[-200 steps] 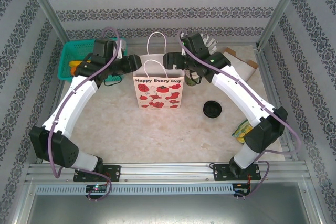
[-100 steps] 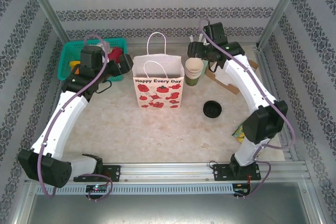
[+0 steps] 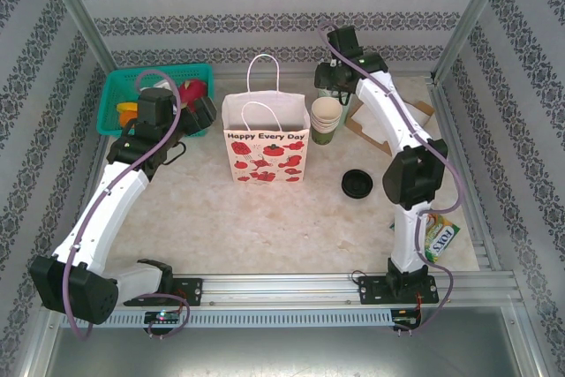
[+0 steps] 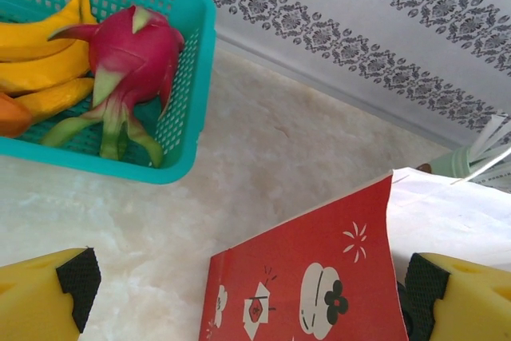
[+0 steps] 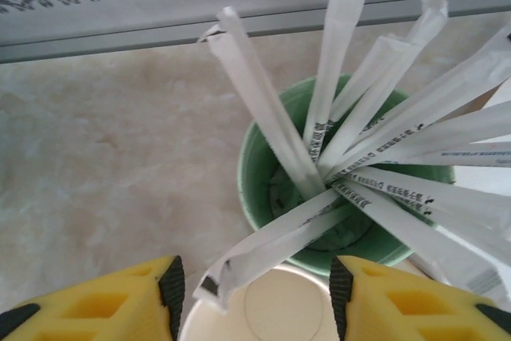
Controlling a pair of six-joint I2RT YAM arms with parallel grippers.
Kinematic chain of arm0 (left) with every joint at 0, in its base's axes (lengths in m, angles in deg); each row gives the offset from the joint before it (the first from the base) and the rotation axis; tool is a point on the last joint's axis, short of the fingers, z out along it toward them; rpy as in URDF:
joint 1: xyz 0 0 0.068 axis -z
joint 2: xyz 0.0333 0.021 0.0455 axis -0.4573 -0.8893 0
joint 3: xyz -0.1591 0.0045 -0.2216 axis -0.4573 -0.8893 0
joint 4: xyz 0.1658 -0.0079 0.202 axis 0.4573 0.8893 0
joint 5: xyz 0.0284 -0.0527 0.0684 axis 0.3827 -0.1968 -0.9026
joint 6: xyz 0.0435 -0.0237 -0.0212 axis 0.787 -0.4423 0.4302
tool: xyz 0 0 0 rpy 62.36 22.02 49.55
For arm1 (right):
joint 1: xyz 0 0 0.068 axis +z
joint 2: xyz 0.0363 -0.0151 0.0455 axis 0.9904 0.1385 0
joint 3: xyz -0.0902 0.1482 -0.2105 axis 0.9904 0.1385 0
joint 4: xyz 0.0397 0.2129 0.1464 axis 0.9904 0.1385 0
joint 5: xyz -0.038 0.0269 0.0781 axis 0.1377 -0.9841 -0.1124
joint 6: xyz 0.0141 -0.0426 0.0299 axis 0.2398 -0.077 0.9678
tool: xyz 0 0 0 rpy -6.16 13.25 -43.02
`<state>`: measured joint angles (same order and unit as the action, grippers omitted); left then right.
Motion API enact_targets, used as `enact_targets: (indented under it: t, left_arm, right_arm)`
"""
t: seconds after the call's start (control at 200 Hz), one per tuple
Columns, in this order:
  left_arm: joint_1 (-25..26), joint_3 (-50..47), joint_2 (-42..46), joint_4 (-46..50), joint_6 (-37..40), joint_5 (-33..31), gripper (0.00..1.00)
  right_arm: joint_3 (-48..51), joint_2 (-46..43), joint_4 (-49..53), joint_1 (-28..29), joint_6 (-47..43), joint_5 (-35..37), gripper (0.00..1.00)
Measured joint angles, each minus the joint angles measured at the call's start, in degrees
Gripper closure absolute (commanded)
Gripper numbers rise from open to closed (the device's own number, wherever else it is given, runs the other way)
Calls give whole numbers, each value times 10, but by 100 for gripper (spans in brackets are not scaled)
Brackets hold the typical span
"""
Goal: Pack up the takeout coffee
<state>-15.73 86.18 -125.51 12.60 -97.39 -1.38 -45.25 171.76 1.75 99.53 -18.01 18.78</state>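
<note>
1. The left fingers (image 4: 249, 285) stand spread wide with nothing between them. They hang to the left of the paper bag (image 4: 311, 277), with its red side panel below the gap.
2. The right fingers (image 5: 255, 293) are parted about halfway and clamp nothing. They hang behind the bag's right end, over a green cup of wrapped straws (image 5: 263, 189) and the cream mouth of the stack of lidless cups (image 5: 263, 313). One wrapper's end shows in the gap.
3. I cannot tell where the takeout coffee lies relative to either pair of fingers. The bag stands upright with its mouth open, but its inside cannot be read from above.
4. Left of the bag and slightly behind it sits a teal basket (image 4: 192, 77). It holds a dragon fruit (image 4: 132, 45) and bananas (image 4: 48, 45).
5. Right of the bag and nearer the arm bases, a loose black lid (image 3: 356, 184) lies on the surface (image 3: 265, 218). A snack packet (image 3: 439, 237) lies further right of that.
</note>
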Motion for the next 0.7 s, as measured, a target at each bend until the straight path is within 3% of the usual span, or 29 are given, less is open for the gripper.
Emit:
enact_targets:
  t: [0.115, 0.46, 0.699]
  left_arm:
    - [-2, 0, 6, 0, 5, -13, 0]
    - [-4, 0, 11, 2, 7, -21, 0]
    - [-4, 0, 7, 2, 7, -20, 0]
  right_arm:
    - [-34, 19, 17, 0, -5, 7, 59]
    - [-65, 49, 43, 0, -10, -9, 60]
    - [-65, 57, 49, 3, -18, -17, 76]
